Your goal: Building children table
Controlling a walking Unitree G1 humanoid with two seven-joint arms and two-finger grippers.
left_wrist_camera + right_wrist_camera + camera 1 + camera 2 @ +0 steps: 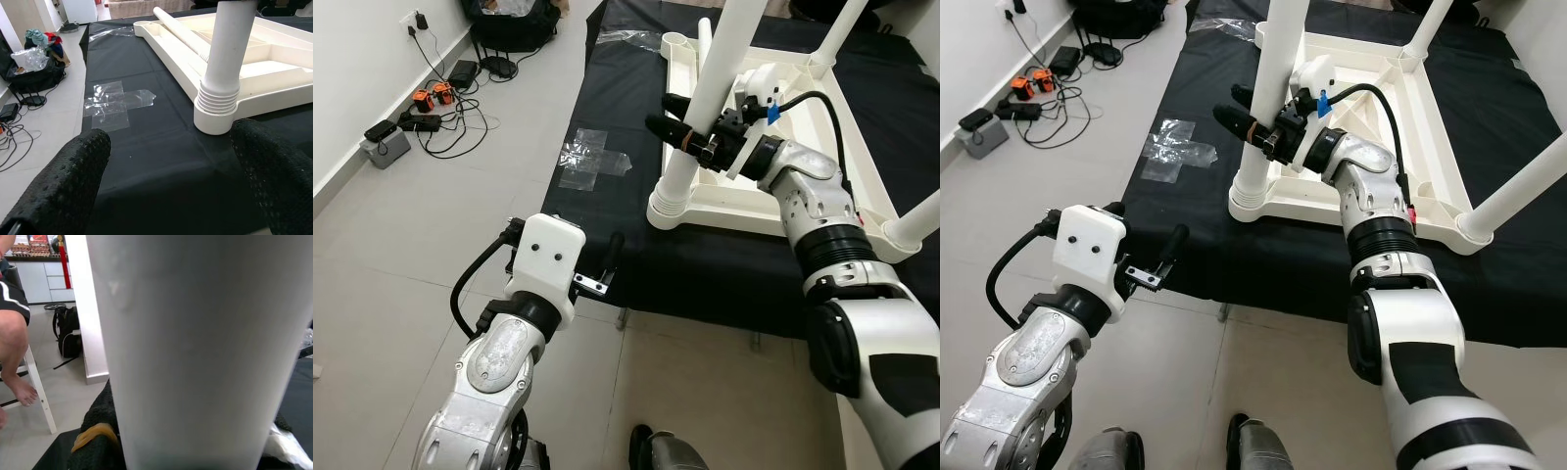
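Around the upright table leg [705, 108], right hand [683, 130] clamped, forearm level.

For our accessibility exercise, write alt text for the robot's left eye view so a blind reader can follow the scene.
The right gripper is closed around a white table leg standing upright in a corner socket of an upturned white children's table on a black cloth. The left gripper hangs open by the cloth's near edge, above the tiled floor.

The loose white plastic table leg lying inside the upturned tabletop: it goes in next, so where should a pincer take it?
Grip the loose white plastic table leg mid-shaft from above. It is a smooth round tube lying flat within the white upturned tabletop, so fingers can close across it.
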